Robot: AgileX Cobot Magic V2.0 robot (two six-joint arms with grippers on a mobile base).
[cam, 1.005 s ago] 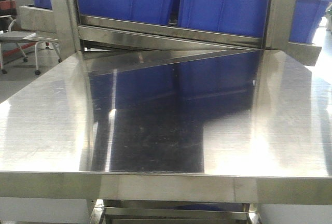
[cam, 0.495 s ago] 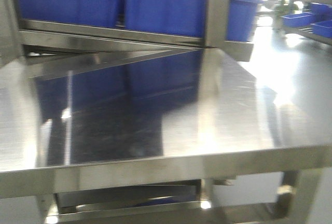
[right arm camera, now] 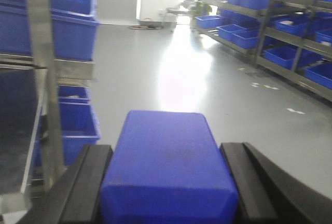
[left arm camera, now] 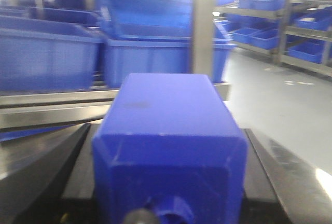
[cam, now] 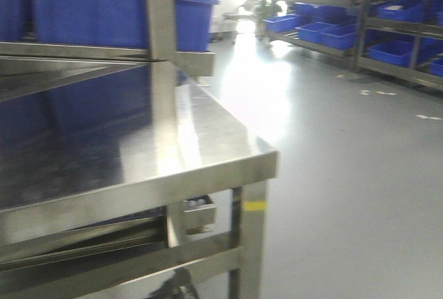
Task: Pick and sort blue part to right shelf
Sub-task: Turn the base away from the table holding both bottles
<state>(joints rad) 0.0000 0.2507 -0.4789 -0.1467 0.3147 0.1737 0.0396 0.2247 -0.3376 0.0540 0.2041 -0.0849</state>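
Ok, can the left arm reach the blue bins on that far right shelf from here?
Probably not. The left gripper holds the blue part, but the shelf of blue bins stands well across open floor, beyond the steel table corner.

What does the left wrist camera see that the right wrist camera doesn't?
Left wrist only: the blue part, knob end toward the camera, clamped in the left gripper. Right wrist only: a plain blue block in the right gripper, open grey floor straight ahead. Both: blue bins on the near steel shelf and distant racks of blue crates.
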